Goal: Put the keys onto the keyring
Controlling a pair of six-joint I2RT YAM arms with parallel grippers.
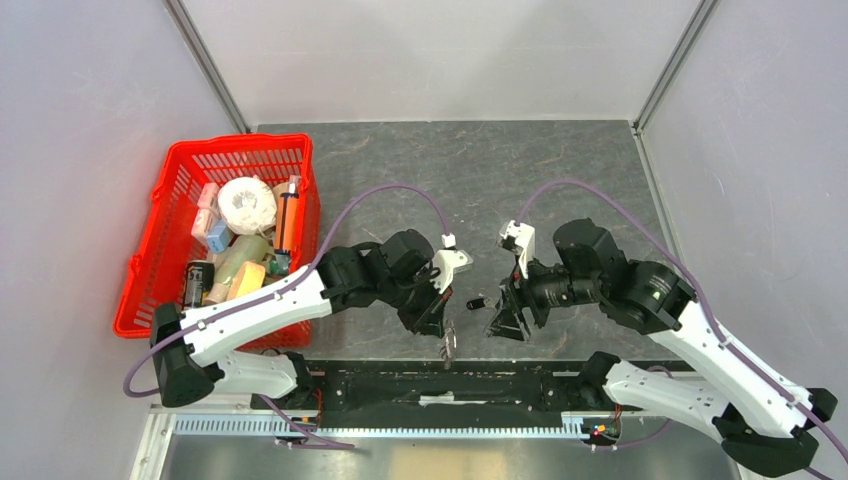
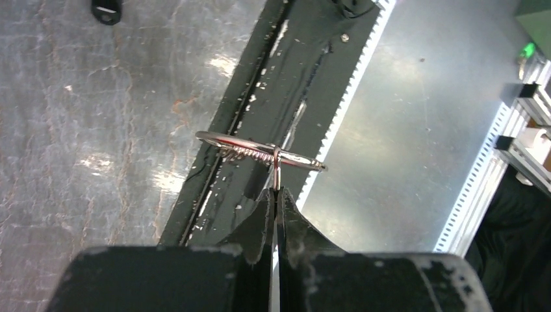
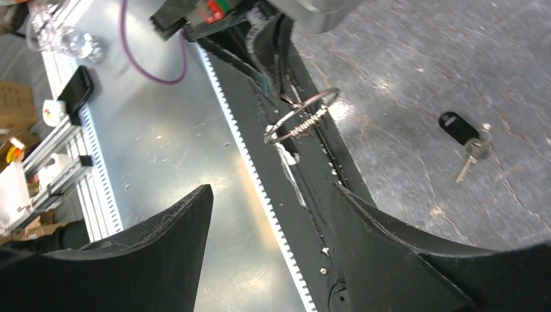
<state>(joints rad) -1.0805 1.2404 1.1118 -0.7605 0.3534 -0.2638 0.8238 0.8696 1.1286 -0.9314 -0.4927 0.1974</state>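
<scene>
My left gripper (image 1: 441, 322) is shut on the keyring (image 2: 260, 151), a thin silvery wire ring with a small coiled part. It pinches the ring at the fingertips (image 2: 268, 205) and holds it upright above the table's near edge. The ring also shows in the top view (image 1: 448, 346) and in the right wrist view (image 3: 303, 117). A key with a black head (image 3: 457, 127), joined to a small silvery key (image 3: 469, 161), lies on the table between the grippers (image 1: 476, 301). Its black head shows in the left wrist view (image 2: 107, 10). My right gripper (image 3: 273, 190) is open and empty, just right of the ring (image 1: 505, 320).
A red basket (image 1: 150, 270) full of small items stands at the left of the table. A black rail (image 1: 440, 385) with a white toothed strip runs along the near edge below the grippers. Grey walls close in the back and sides.
</scene>
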